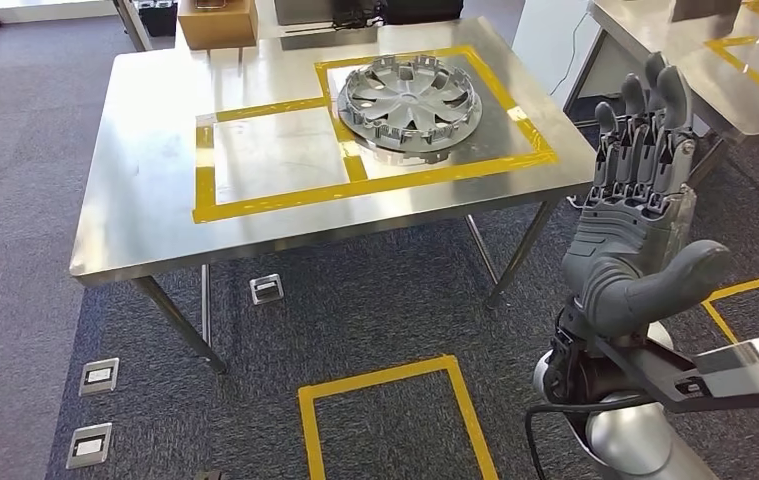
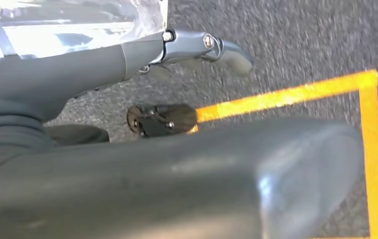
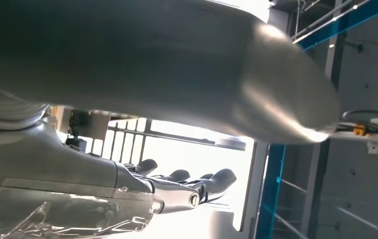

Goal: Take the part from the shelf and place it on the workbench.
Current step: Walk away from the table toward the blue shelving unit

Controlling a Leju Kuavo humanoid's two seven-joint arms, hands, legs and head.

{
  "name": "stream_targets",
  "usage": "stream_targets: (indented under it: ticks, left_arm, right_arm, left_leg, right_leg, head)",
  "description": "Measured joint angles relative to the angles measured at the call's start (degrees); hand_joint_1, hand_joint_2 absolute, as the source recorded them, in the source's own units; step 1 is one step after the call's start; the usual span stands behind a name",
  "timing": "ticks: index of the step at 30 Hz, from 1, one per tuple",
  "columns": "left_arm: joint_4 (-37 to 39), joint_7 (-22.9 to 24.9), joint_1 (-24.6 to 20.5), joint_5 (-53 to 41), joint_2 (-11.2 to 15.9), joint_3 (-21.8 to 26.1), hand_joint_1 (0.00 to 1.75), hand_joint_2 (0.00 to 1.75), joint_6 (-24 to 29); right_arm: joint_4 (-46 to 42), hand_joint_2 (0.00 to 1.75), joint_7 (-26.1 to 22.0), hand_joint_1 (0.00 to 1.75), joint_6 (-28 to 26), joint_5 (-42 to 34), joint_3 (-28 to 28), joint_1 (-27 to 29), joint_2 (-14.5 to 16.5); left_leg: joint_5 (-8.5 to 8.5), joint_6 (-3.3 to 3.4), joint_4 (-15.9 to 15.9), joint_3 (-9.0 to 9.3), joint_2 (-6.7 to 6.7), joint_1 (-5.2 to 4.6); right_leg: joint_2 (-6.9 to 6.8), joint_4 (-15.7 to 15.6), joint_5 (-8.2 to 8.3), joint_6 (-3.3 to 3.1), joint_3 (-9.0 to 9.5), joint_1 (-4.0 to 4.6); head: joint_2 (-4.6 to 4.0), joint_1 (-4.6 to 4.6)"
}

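The part, a silver wheel cover (image 1: 410, 97), lies flat on the steel workbench (image 1: 145, 200), inside the right-hand square of yellow tape (image 1: 530, 130). My right hand (image 1: 640, 210) is raised beside the bench's front right corner, off the table, fingers (image 1: 655, 110) straight up and apart, thumb out, holding nothing. The right wrist view has that hand (image 3: 127, 74) against a bright window and blue frame, with nothing in it. My left hand (image 2: 127, 169) hangs over grey carpet with its fingers (image 2: 201, 47) stretched out and nothing in its grasp.
A cardboard box (image 1: 217, 20) stands at the bench's far edge. A second steel table (image 1: 745, 70) with yellow tape is at the right. On the carpet in front lie a yellow tape square (image 1: 395, 420) and metal floor sockets (image 1: 98, 375).
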Motion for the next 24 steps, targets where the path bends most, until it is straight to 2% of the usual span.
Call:
stream_targets:
  ticks: [1,3,4,5,6,7,9,10,11,14,15,16,18,19,20,21,22,24]
  left_arm:
    - [0.0,0.01,0.0,0.01,-0.02,-0.01,0.0,0.0,-0.03]
    - [0.0,0.01,-0.01,0.01,-0.05,-0.02,0.0,0.0,-0.09]
    - [0.0,0.01,0.0,0.01,-0.06,-0.03,0.0,0.0,-0.1]
    - [0.0,0.01,0.02,0.01,-0.06,-0.04,0.0,0.0,-0.11]
    - [0.0,0.01,0.03,0.01,-0.06,-0.05,0.0,0.0,-0.11]
    - [0.0,0.01,0.04,0.01,-0.06,-0.05,0.0,0.0,-0.11]
    - [-0.04,0.01,0.02,0.02,-0.08,-0.06,0.0,0.0,-0.12]
    - [-0.06,0.01,0.01,0.03,-0.09,-0.06,0.0,0.0,-0.13]
    - [-0.08,0.01,0.0,0.04,-0.1,-0.07,0.0,0.0,-0.14]
    - [-0.1,0.01,0.01,0.05,-0.09,-0.13,0.0,0.0,-0.11]
    - [-0.11,0.01,0.02,0.05,-0.08,-0.15,0.0,0.0,-0.07]
    - [-0.12,0.01,0.01,0.05,-0.06,-0.16,0.0,0.0,-0.02]
    - [-0.13,0.01,0.04,0.06,-0.04,-0.18,0.0,0.0,0.05]
    - [-0.13,0.01,0.08,0.09,-0.03,-0.19,0.0,0.0,0.08]
    - [-0.13,0.01,0.11,0.14,-0.02,-0.2,0.0,0.0,0.1]
    - [-0.13,0.01,0.14,0.21,0.01,-0.21,0.0,0.0,0.12]
    - [-0.13,0.01,0.15,0.3,0.05,-0.21,0.0,0.0,0.14]
    - [-0.14,0.01,0.11,0.48,0.16,-0.21,0.0,0.0,0.15]
  right_arm:
    - [0.01,0.0,0.0,0.0,-0.04,0.01,-0.06,0.05,-0.02]
    - [0.03,0.0,0.01,0.0,-0.12,0.0,-0.14,0.27,-0.02]
    - [0.05,0.0,0.02,0.0,-0.16,0.0,-0.16,0.48,-0.02]
    - [0.09,0.0,0.04,0.0,-0.2,0.0,-0.18,0.68,-0.02]
    - [0.12,0.0,0.05,0.0,-0.23,0.0,-0.2,0.83,-0.02]
    - [0.14,0.0,0.06,0.0,-0.27,0.0,-0.23,0.91,-0.03]
    - [0.13,0.0,0.07,0.0,-0.31,-0.01,-0.33,0.94,-0.04]
    - [0.12,0.0,0.08,0.0,-0.32,-0.01,-0.38,0.96,-0.04]
    - [0.11,0.0,0.09,0.0,-0.32,-0.01,-0.45,1.03,-0.05]
    - [0.11,0.0,0.19,0.0,-0.37,-0.01,-0.75,1.43,-0.08]
    - [0.11,0.0,0.21,0.0,-0.41,-0.01,-0.85,1.54,-0.08]
    - [0.12,0.0,0.24,0.0,-0.45,-0.01,-0.95,1.68,-0.08]
    - [0.15,0.0,0.27,0.0,-0.55,-0.01,-1.19,2.22,-0.08]
    - [0.18,0.0,0.31,0.0,-0.6,-0.01,-1.31,2.63,-0.08]
    - [0.21,0.0,0.36,0.0,-0.65,-0.01,-1.45,3.09,-0.09]
    - [0.25,0.0,0.42,0.0,-0.69,0.0,-1.62,3.59,-0.09]
    - [0.27,0.0,0.48,0.0,-0.73,0.01,-1.85,4.09,-0.1]
    - [0.3,0.0,0.59,0.0,-0.78,0.01,-2.39,5.0,-0.11]
  left_leg:
    - [0.41,0.4,-0.1,-0.34,0.07,0.08]
    - [1.11,0.77,-0.06,-1.23,0.1,-0.09]
    - [1.46,0.85,-0.02,-1.7,0.11,-0.19]
    - [1.79,0.89,0.02,-2.17,0.11,-0.3]
    - [2.08,0.88,0.09,-2.58,0.11,-0.41]
    - [2.32,0.85,0.18,-2.93,0.11,-0.5]
    - [2.7,0.6,0.47,-3.5,0.09,-0.69]
    - [2.91,0.34,0.6,-3.76,0.1,-0.75]
    - [3.13,0.0,0.68,-3.99,0.11,-0.75]
    - [3.27,-1.04,0.86,-4.4,0.12,-0.62]
    - [2.28,-1.37,1.77,-4.72,0.08,-0.58]
    - [0.59,-1.69,3.71,-5.38,0.04,-0.51]
    - [-3.79,-2.29,10.46,-7.62,0.01,-0.26]
    - [-5.26,-2.51,13.6,-8.57,0.02,-0.15]
    - [-5.75,-2.65,15.3,-8.84,0.02,-0.07]
    - [-5.13,-2.71,14.87,-8.1,0.02,-0.01]
    - [-3.63,-2.69,12.35,-6.38,0.02,0.04]
    - [-0.87,-2.32,5.13,-2.25,-0.01,0.02]
  right_leg:
    - [0.08,2.26,-1.88,0.2,-0.82,-0.03]
    - [0.12,9.24,-6.33,0.42,-3.11,-0.04]
    - [0.12,12.13,-7.7,0.46,-3.83,-0.04]
    - [0.12,13.31,-8.03,0.42,-3.71,-0.04]
    - [0.12,12.32,-7.33,0.28,-2.53,-0.01]
    - [0.12,9.35,-5.89,0.03,-0.4,0.04]
    - [0.1,1.51,-3.55,-0.7,4.35,0.31]
    - [0.11,-1.07,-3.0,-1.03,5.74,0.49]
    - [0.15,-2.33,-2.9,-1.29,6.28,0.66]
    - [0.15,-2.73,-2.12,-2.08,5.94,0.68]
    - [0.06,-2.96,-1.74,-2.41,5.83,0.53]
    - [-0.05,-3.16,-1.38,-2.67,5.67,0.35]
    - [-0.17,-3.08,-0.94,-2.97,5.03,0.28]
    - [-0.19,-2.92,-0.78,-2.97,4.64,0.27]
    - [-0.19,-2.7,-0.64,-2.94,4.22,0.26]
    - [-0.17,-2.42,-0.53,-2.87,3.81,0.23]
    - [-0.15,-2.12,-0.47,-2.78,3.48,0.2]
    - [-0.12,-1.57,-0.39,-2.44,2.99,0.25]
  head:
    - [0.0,0.14]
    - [0.0,0.42]
    - [0.0,0.46]
    - [0.0,0.47]
    - [0.0,0.48]
    - [0.0,0.47]
    - [0.0,0.44]
    - [0.0,0.43]
    - [0.01,0.41]
    - [0.01,0.4]
    - [0.0,0.36]
    - [0.0,0.25]
    - [0.0,0.08]
    - [0.0,0.04]
    - [0.0,0.02]
    - [0.0,0.01]
    - [0.0,-0.02]
    - [0.0,-0.03]
